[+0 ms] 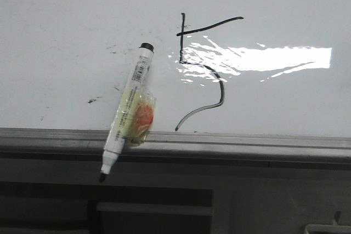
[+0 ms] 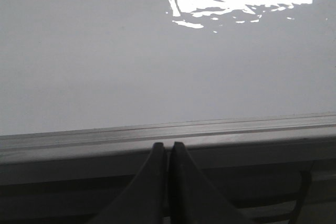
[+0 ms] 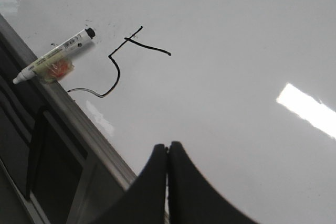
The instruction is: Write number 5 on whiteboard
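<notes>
Glossy whiteboard [image 1: 66, 15] under glare; number 5 [image 1: 203, 69] drawn. Marker [image 1: 129, 110] at 9 o'clock of it, overhanging rail: light, stiff, slick; grip taped midsection. Left gripper [image 2: 168, 153], right gripper [image 3: 168, 153] pressed together, empty.

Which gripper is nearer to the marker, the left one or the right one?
Right, probably. The right gripper, shut, hangs over the whiteboard with the marker in its view. The left gripper, shut, sits at the grey edge rail, with no marker in its view.

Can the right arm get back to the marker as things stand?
Probably yes. The marker lies loose across the whiteboard edge beside the 5, nothing on or around it. The right claw is shut, so it must open first.
</notes>
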You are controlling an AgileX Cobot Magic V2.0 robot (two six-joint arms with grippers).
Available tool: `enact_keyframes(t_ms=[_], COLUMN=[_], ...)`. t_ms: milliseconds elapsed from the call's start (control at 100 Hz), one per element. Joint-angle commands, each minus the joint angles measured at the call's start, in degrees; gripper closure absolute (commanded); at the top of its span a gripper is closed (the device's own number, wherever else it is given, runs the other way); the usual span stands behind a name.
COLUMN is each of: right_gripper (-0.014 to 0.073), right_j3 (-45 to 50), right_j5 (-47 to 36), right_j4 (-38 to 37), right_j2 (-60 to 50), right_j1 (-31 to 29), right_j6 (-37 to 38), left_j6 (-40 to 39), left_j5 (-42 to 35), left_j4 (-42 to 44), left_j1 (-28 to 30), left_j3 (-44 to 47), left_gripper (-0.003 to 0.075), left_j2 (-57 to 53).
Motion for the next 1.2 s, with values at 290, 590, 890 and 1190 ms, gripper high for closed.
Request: enact_keyframes(t_ms=[290,590,890,1190], right_gripper=[0.0636,0.0636,0.0636,0.0636], right_j3=[-1.34,0.49,18.8,23.18], right_j5=[-4.39,-3.97,-27.11,-16.74], right_j4=[-0.95,-1.81,9.21,9.49], right_j2=[0.84,-0.25,-0.25,-0.75], right_j1=[-0.13,-2.65,-28.0,-31.48], right_j6=[0.24,0.24,2.85,2.85], left_j6=[-0.59,-0.59,-0.59,-0.59], left_j5=[-3.81,-3.81,-3.81,-3.81], left_j4=[-0.35,-0.35,-0.35,-0.35], left_j1=[0.15,0.15,0.15,0.15], left_j3=[1.3,1.3,1.3,1.3], left_gripper=[0.0741,0.0741,0.0741,0.0741], left_j2=[-1.54,-1.54,-1.54,-1.54])
